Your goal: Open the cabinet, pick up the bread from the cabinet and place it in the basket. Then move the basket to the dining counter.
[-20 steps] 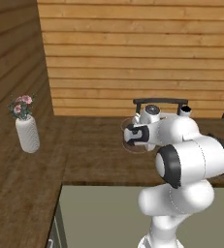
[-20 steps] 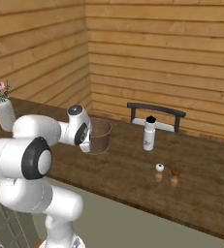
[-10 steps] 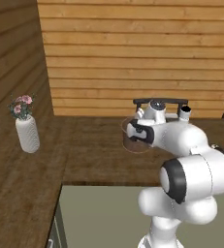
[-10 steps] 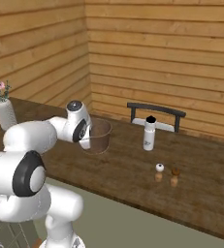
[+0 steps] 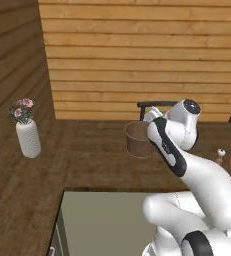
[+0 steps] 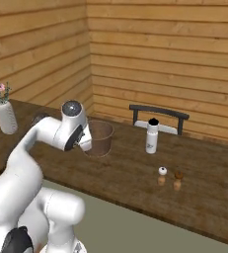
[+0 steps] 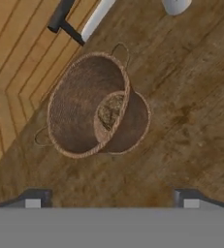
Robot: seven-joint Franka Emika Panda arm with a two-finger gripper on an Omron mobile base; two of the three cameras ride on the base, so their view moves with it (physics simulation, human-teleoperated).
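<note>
Now standing upright on the dining counter [image 6: 135,178]: the basket [image 7: 96,106], bread [image 7: 109,110] inside. Above it, apart, the hand [image 7: 111,196], released, fingers spread wide. Beyond, a chair [image 6: 157,114]; to the right, white bottle [image 6: 152,136], two shakers [image 6: 170,179]; far off, a flower vase [image 5: 27,134].

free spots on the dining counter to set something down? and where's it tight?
Broad bare wood lies between the flower vase and the basket on the dining counter, and along its near edge in front of the basket. Tighter to the right of the basket: white bottle, then salt and pepper shakers.
</note>
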